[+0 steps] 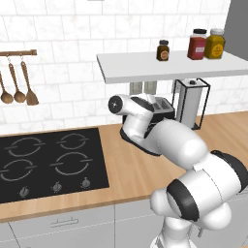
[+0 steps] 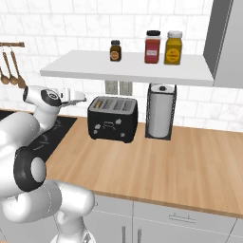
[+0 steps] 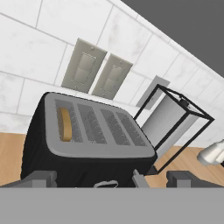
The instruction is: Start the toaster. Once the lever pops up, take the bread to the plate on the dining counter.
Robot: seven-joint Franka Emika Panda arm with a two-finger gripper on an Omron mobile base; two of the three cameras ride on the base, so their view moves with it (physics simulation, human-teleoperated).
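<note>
Gripper: the gripper [image 3: 111, 179] hangs with its jaws spread wide and nothing between them, two dark finger tips [image 3: 37, 178] rising at the bottom of the hand view, just above the front edge of the toaster.
Toaster: one black toaster [image 2: 113, 118] stands on the wooden counter [image 2: 180, 166] against the tiled wall, with four slots in its grey top and small pale controls on its front.
Bread: one tan slice of bread [image 3: 65, 124] sits down in an end slot of the toaster, the leftmost in the hand view; the other three slots hold nothing.
Paper towel stand: one black wire-framed stand [image 2: 161, 111] with a pale roll stands just beside the toaster, on its right in the right base view.
Wall plates: two pale switch plates [image 3: 97, 72] are on the tiles behind the toaster.
Shelf: one white shelf [image 2: 128, 69] runs above the toaster and carries three jars [image 2: 153, 47]: one small and dark, one red, one yellow.
Hob: one black hob [image 1: 48, 162] with four rings lies in the counter to the left of the arm.
Utensils: two wooden spoons [image 1: 18, 83] and a wooden spatula hang from a rail on the wall above the hob.
</note>
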